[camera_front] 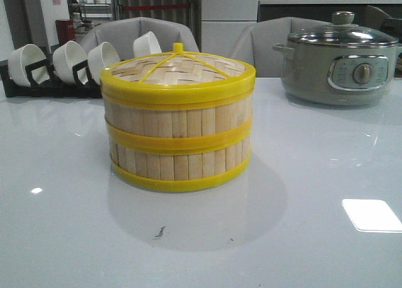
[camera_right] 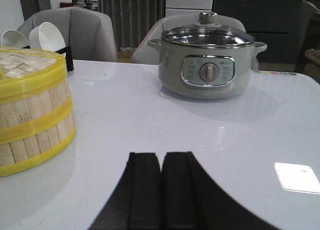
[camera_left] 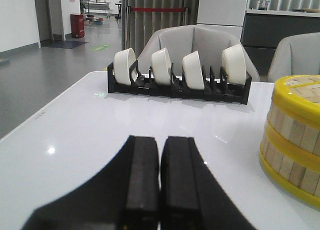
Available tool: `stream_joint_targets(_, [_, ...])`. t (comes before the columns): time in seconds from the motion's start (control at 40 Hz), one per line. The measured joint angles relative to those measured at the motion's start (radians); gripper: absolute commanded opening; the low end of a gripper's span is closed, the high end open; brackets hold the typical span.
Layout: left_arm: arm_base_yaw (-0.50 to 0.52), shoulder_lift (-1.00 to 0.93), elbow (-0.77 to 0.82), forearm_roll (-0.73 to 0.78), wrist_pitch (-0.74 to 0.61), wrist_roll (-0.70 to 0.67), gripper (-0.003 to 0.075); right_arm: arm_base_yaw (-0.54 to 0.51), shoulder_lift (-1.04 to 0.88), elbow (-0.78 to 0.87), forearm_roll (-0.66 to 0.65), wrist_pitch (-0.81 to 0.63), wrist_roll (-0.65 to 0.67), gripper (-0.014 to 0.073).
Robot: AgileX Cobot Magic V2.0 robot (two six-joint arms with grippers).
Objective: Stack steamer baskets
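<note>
1. Front view: I see the steamer baskets (camera_front: 178, 144) stacked two tiers high at the middle of the white table (camera_front: 314, 238), the woven lid (camera_front: 178, 71) on top. A rack of white bowls (camera_front: 63, 65) stands behind to the left, a grey electric pot (camera_front: 339, 62) behind to the right. Neither arm shows here.
2. Left wrist view: my left gripper (camera_left: 160, 185) has its fingers pressed together, empty, low over the table, apart from the stack.
3. Right wrist view: my right gripper (camera_right: 161, 190) is likewise closed on nothing, with the stack off to one side and the pot beyond.
</note>
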Motion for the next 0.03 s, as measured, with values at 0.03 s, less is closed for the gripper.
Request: stream_joint_targets(0.03, [0.000, 0.000, 0.000, 0.000, 0.000, 0.000, 0.0102, 0.000, 0.000, 0.000, 0.000, 0.000, 0.000, 0.0052])
